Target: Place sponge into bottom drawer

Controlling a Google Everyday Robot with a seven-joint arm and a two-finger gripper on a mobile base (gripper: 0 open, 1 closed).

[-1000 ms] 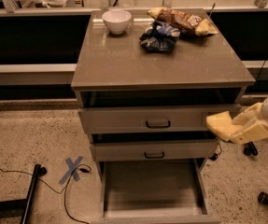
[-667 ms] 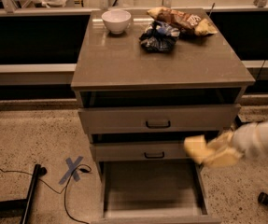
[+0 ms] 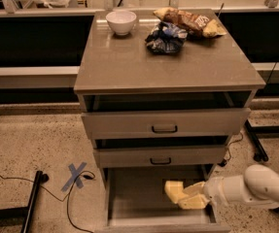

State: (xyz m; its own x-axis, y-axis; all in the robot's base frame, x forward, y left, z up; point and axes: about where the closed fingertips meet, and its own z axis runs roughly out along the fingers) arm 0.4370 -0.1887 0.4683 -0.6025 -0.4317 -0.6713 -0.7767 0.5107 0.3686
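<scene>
The bottom drawer (image 3: 136, 200) is pulled out wide, showing its flat grey floor. My gripper (image 3: 182, 196) reaches in from the right on a white arm and hangs over the right part of the drawer floor. Its cream-yellow fingers (image 3: 195, 201) are shut on the sponge (image 3: 174, 190), a small pale yellow block sticking out to the left of the fingertips. The sponge is over the drawer floor; I cannot tell whether it touches it.
The two upper drawers (image 3: 164, 125) stand slightly ajar above. On the cabinet top are a white bowl (image 3: 121, 21), a dark blue bag (image 3: 164, 37) and a yellow-brown chip bag (image 3: 187, 21). A blue tape cross (image 3: 76, 175), cables and a black stand leg (image 3: 29, 210) lie on the floor at left.
My gripper has moved down and to the left with the sponge, from beside the middle drawer at the right to over the open bottom drawer.
</scene>
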